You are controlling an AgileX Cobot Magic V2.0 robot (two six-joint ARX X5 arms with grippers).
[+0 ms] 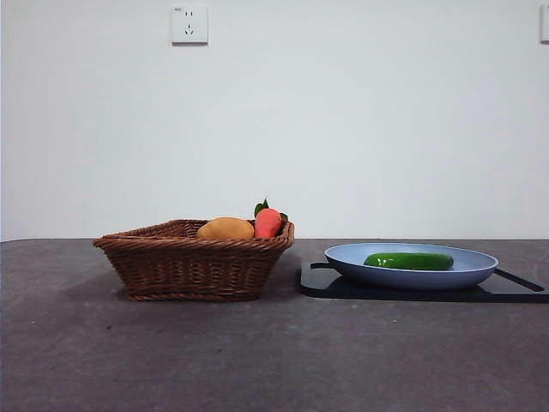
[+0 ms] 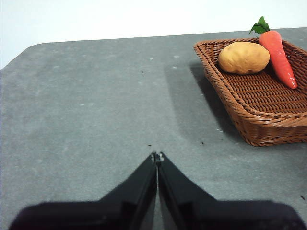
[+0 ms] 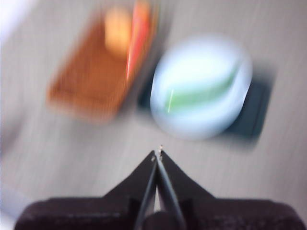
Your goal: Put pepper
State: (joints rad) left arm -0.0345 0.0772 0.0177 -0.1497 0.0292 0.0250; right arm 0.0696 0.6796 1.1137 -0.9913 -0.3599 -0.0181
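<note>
The dark-green pepper [image 1: 409, 261] lies on the blue plate [image 1: 467, 273], which sits on a black board. In the blurred right wrist view the pepper [image 3: 199, 95] shows as a green streak on the plate [image 3: 192, 62]. My right gripper [image 3: 157, 155] is shut and empty, high above the table, short of the plate. My left gripper [image 2: 157, 156] is shut and empty over bare table, apart from the basket. Neither gripper shows in the front view.
A brown wicker basket [image 1: 193, 266] stands left of the plate and holds an orange-yellow lump [image 1: 226, 229] and a red carrot with green leaves [image 1: 268, 222]. They also show in the left wrist view, basket [image 2: 268, 127]. A black board [image 1: 412, 292] lies under the plate.
</note>
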